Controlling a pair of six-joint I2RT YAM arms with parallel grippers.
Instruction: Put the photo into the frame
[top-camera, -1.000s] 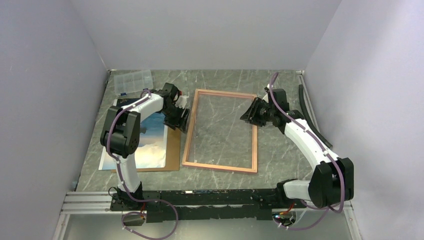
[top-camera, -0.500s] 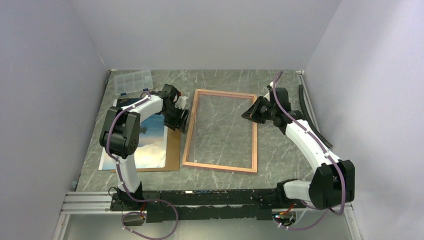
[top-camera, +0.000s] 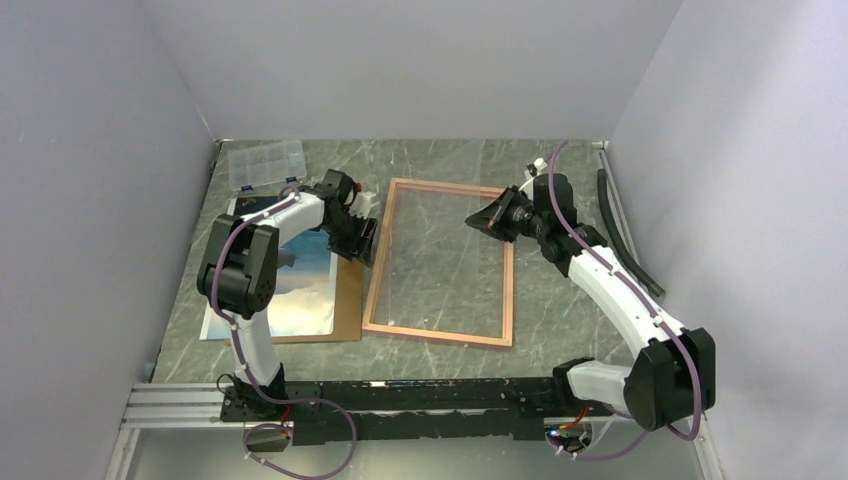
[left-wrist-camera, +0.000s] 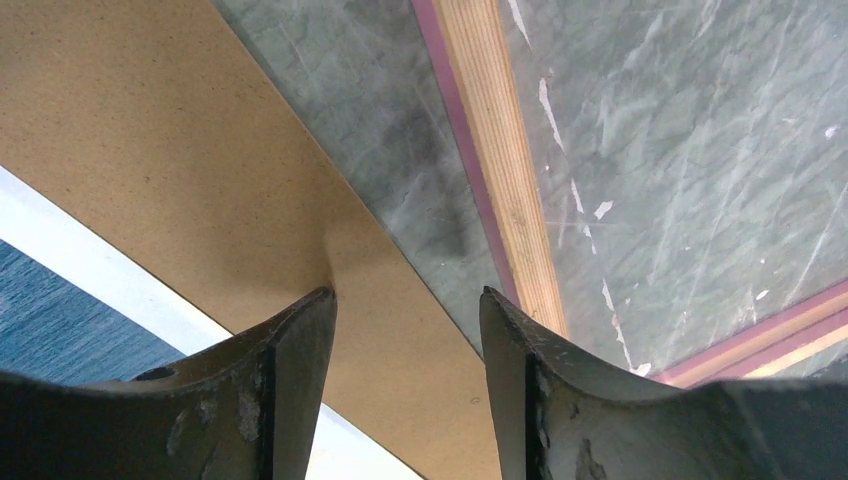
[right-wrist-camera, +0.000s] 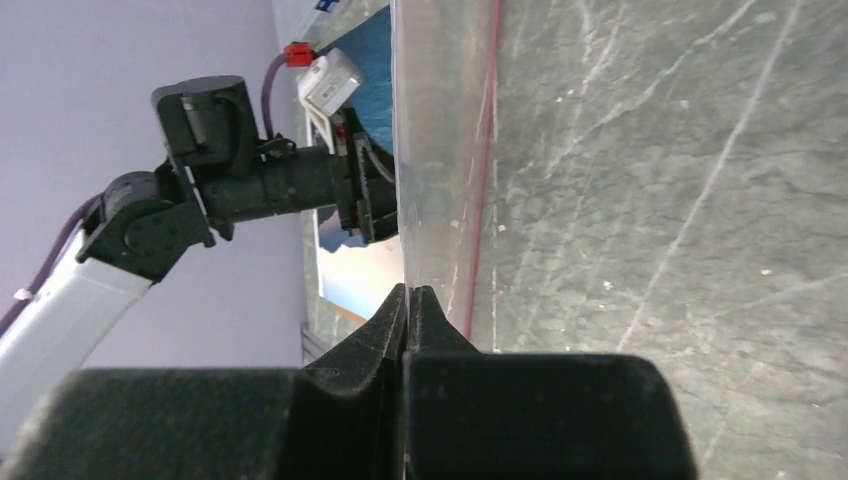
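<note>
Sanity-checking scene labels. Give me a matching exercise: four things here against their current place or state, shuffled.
1 photo
2 frame
3 clear pane
4 left gripper

A open, over the brown board edge
B pinched by the right gripper
C flat on the table, between the arms
D lying on the brown board

Pairs: 1-D, 2-C, 3-B, 4-A.

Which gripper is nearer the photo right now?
Left. The left gripper hovers open over the backing board beside the photo; the right gripper is across the frame, shut on the clear pane.
</note>
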